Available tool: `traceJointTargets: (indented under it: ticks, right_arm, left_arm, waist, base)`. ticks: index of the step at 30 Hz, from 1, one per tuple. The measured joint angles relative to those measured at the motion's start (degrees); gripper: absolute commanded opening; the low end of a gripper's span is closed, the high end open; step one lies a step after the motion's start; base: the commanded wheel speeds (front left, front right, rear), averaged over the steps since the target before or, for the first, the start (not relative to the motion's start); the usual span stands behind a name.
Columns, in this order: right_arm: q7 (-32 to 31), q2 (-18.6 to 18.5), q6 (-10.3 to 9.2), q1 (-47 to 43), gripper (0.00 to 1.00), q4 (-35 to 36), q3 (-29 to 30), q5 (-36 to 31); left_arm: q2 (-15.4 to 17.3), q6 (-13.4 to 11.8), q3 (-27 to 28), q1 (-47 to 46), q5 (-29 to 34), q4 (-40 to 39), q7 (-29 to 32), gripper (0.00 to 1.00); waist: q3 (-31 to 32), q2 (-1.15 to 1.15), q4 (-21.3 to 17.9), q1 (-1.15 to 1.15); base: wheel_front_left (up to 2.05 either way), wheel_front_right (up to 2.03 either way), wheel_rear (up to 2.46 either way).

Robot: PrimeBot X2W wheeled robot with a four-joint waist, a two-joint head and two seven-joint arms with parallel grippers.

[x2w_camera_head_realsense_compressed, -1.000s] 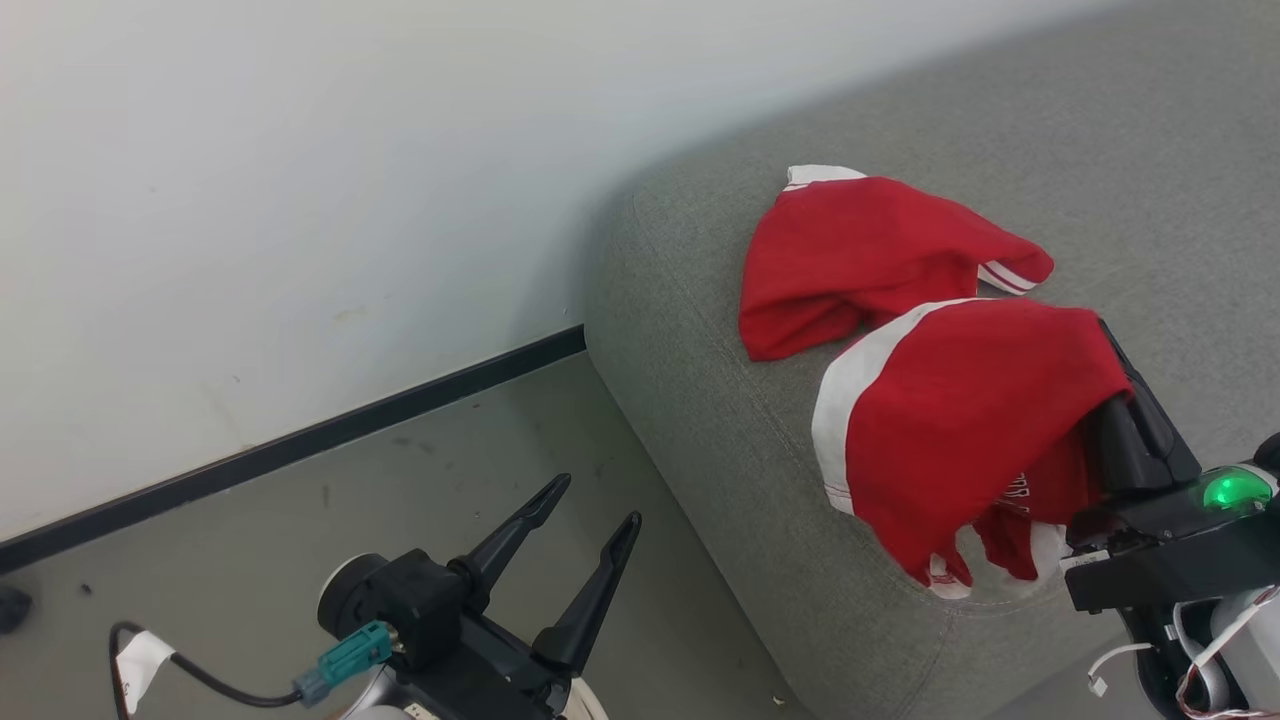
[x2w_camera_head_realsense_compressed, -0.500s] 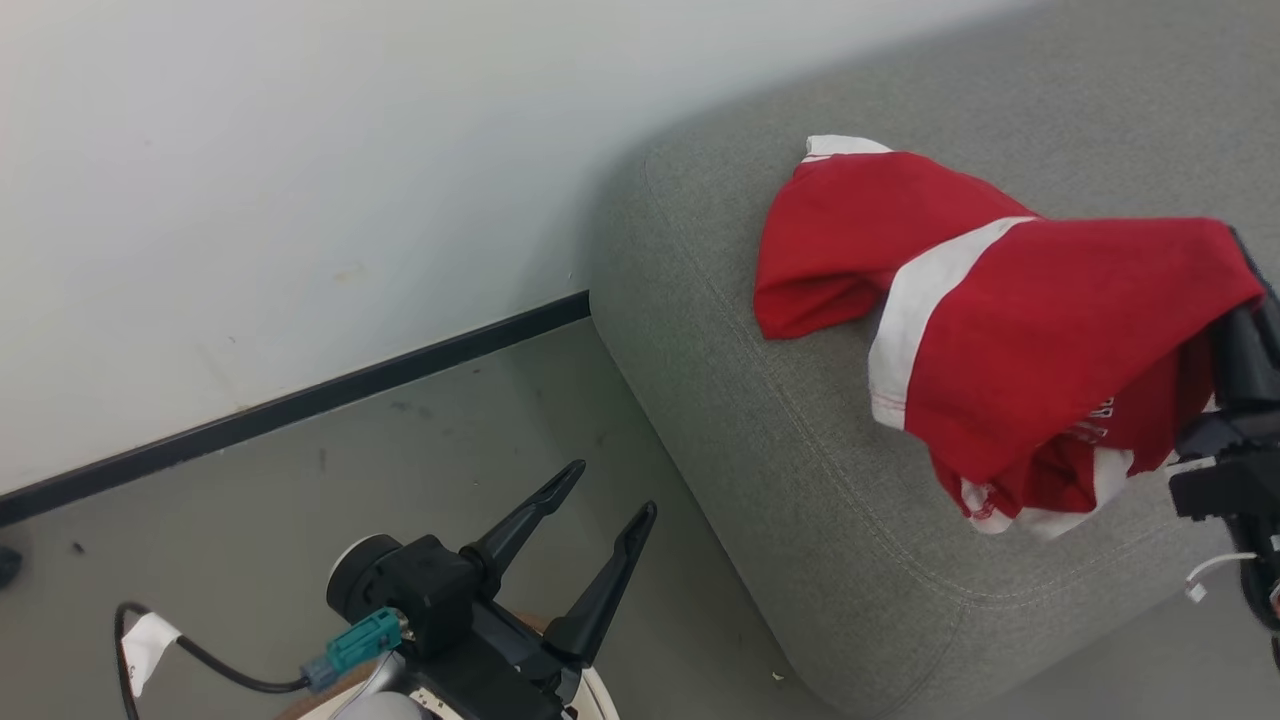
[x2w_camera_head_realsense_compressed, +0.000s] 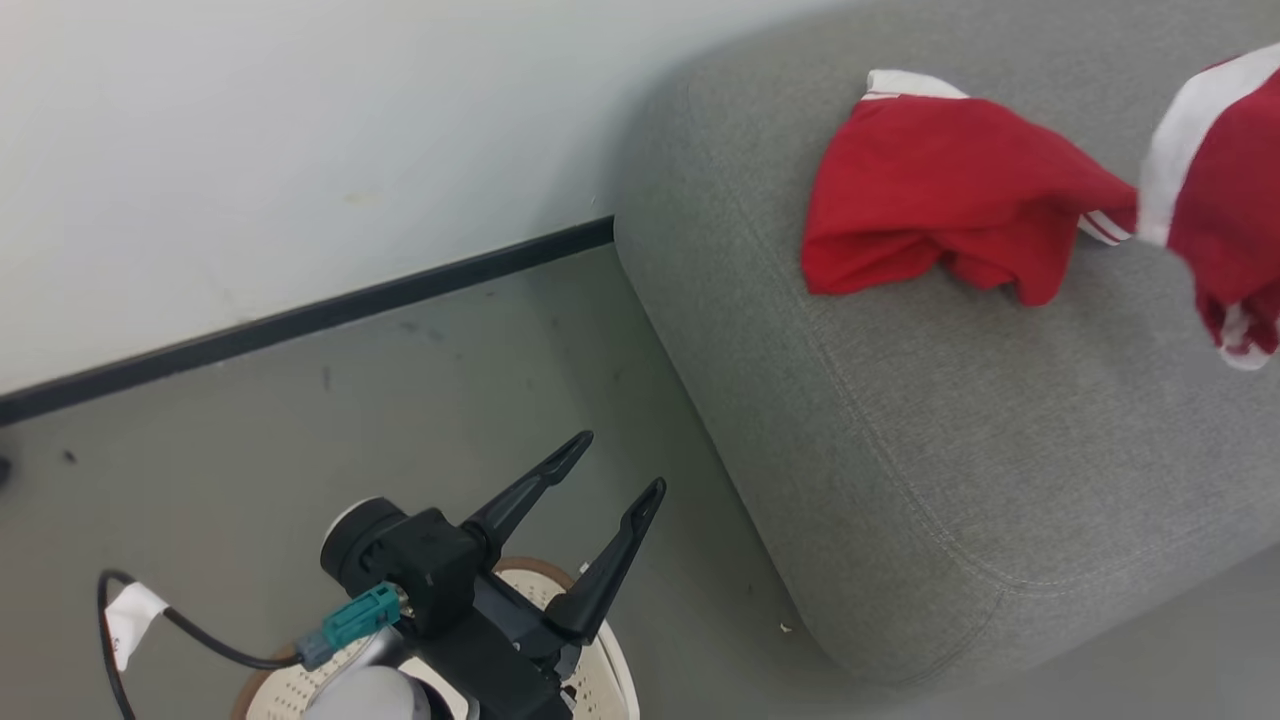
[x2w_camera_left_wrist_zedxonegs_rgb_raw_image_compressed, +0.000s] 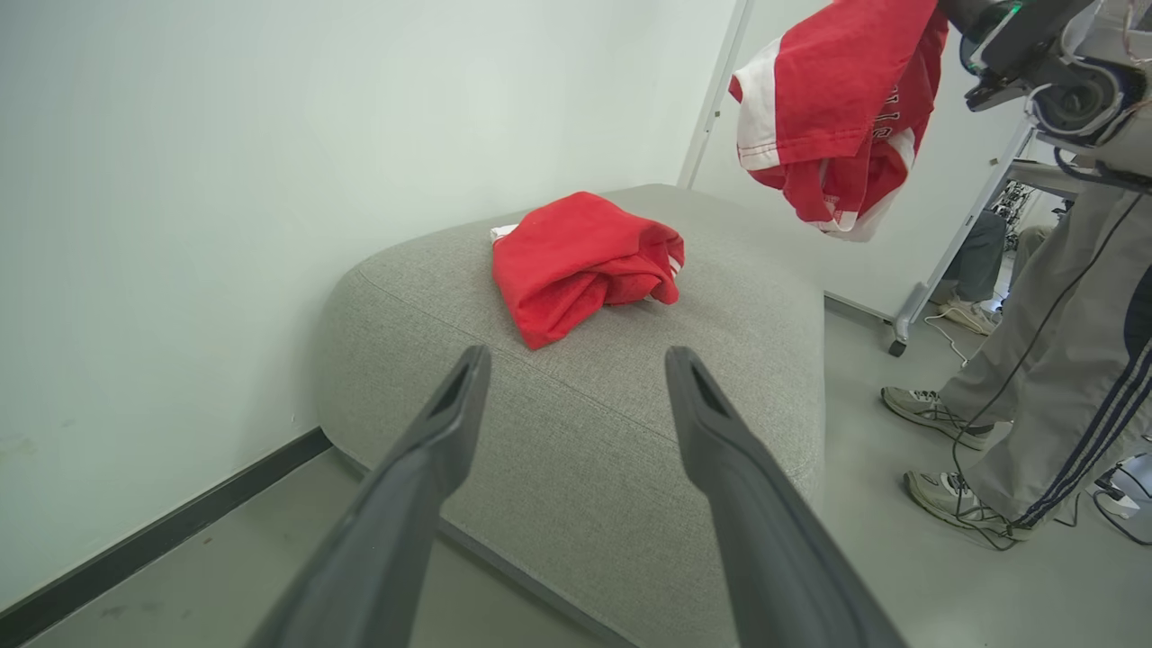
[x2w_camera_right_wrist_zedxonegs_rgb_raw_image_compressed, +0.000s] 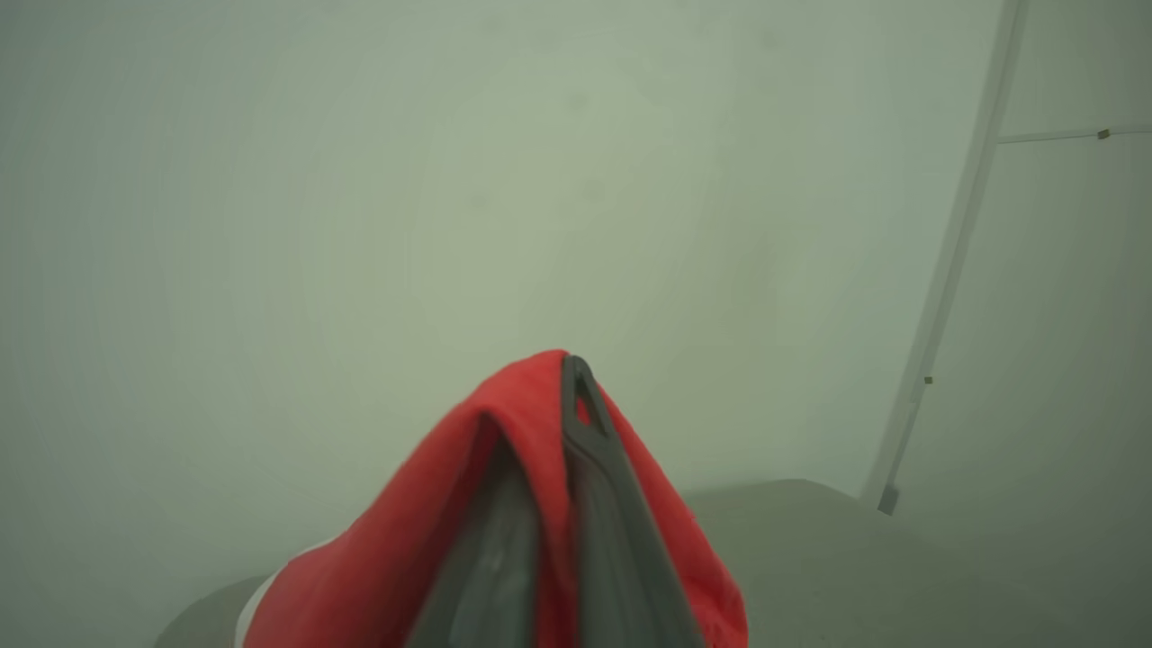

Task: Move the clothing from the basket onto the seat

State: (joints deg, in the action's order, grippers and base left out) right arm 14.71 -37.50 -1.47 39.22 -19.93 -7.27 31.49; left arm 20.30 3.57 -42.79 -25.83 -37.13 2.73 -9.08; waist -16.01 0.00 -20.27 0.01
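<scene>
One piece of red clothing (x2w_camera_head_realsense_compressed: 940,180) lies crumpled on the grey seat (x2w_camera_head_realsense_compressed: 950,450), near its far left corner. A second red garment with white trim (x2w_camera_left_wrist_zedxonegs_rgb_raw_image_compressed: 828,117) hangs in the air above the seat's right side, at the right edge of the head view (x2w_camera_head_realsense_compressed: 1225,200). My right gripper (x2w_camera_right_wrist_zedxonegs_rgb_raw_image_compressed: 565,378) is shut on it, and the cloth (x2w_camera_right_wrist_zedxonegs_rgb_raw_image_compressed: 360,576) drapes over both fingers. My left gripper (x2w_camera_head_realsense_compressed: 620,461) is open and empty above the basket (x2w_camera_head_realsense_compressed: 612,668), left of the seat; its fingers (x2w_camera_left_wrist_zedxonegs_rgb_raw_image_compressed: 450,423) point at the seat.
A white wall with a black skirting board (x2w_camera_head_realsense_compressed: 300,320) runs behind the seat. Grey floor (x2w_camera_head_realsense_compressed: 250,450) lies to its left. A person's legs and shoes (x2w_camera_left_wrist_zedxonegs_rgb_raw_image_compressed: 1035,378) stand right of the seat, beside a wheeled white frame (x2w_camera_left_wrist_zedxonegs_rgb_raw_image_compressed: 936,261).
My right gripper has lifted the held garment up and to the right, off the seat's front edge, to the head view's edge. The head camera has shifted. The left gripper stays open.
</scene>
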Motion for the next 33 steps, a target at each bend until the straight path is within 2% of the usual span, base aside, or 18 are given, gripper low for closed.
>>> traceJointTargets:
  ticks: [8,15,21,27,33]
  right_arm:
    - [0.0,-3.0,-2.19,6.3,0.00,-8.3,2.6,-1.7]
    - [0.0,-4.0,-3.41,9.2,0.00,-11.4,3.1,-3.2]
    - [0.0,-6.4,-5.15,12.4,0.00,-14.6,5.5,-6.4]
    - [-0.2,-4.4,-5.16,13.5,0.00,-21.5,4.9,-6.6]
    - [-4.7,-0.7,-5.16,15.4,0.00,-29.6,2.6,-6.3]
  left_arm:
    - [1.4,0.5,0.2,-2.6,1.4,-2.2,1.5,1.00]
    - [1.9,0.5,0.4,-4.3,1.6,-3.6,2.5,1.00]
    - [2.7,0.5,1.3,-6.4,2.0,-4.9,3.2,1.00]
    - [2.8,0.6,1.5,-8.2,2.1,-4.5,3.4,1.00]
    - [2.7,1.0,1.7,-9.0,2.1,-3.2,3.4,1.00]
  waist:
    - [-4.9,0.00,1.5,0.00]
    - [-9.0,0.00,2.9,0.01]
    - [-13.0,0.00,4.2,0.00]
    - [-16.3,0.00,5.8,0.00]
    - [-17.7,0.01,7.6,0.01]
  base:
    - [0.00,0.00,0.00]
    - [0.00,0.00,0.00]
    - [0.00,0.00,0.00]
    - [0.00,0.00,0.00]
    - [0.00,0.00,0.00]
